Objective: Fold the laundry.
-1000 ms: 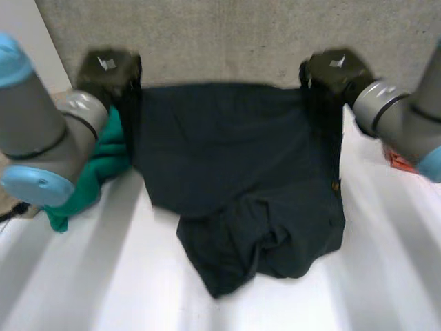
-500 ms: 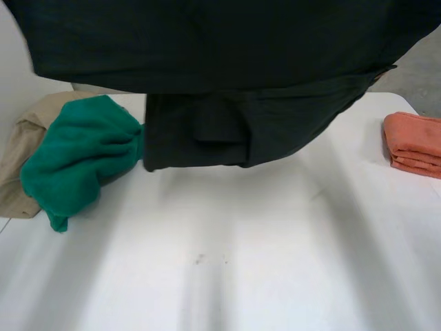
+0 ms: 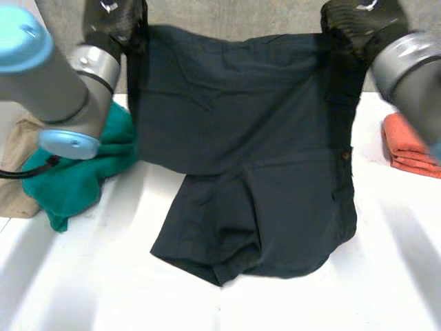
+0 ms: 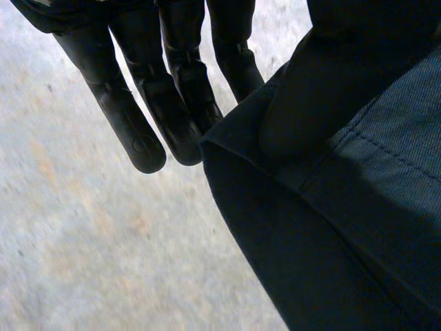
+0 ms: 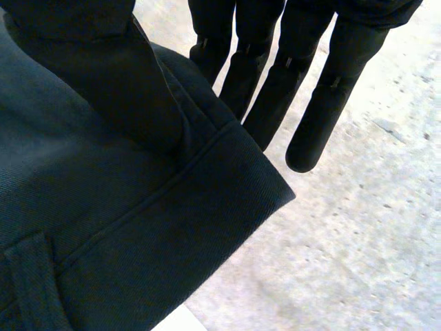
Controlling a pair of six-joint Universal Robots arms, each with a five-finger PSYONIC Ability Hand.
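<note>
Head view, shorts (image 3: 241,124) hanging, orange cloth (image 3: 404,146) cut off

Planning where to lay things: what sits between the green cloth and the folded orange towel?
In the head view, the dark shorts, pinched at the upper corners by left hand and right hand, hang between the green cloth and orange towel.

In the head view, the top edge cut off the left hand (image 3: 114,17) and the right hand (image 3: 358,17), each at an upper corner of the dark navy twill garment (image 3: 241,138). The garment hid the far middle of the white table (image 3: 83,289). The grey left arm (image 3: 55,83) covered part of the crumpled green towel (image 3: 76,186). The beige cloth (image 3: 15,172) partly under the towel ran off the side edge. The right arm (image 3: 413,69) overlapped the folded orange cloth (image 3: 406,145), which was also cut off. In both wrist views the garment concealed the nearest fingers' tips.
</note>
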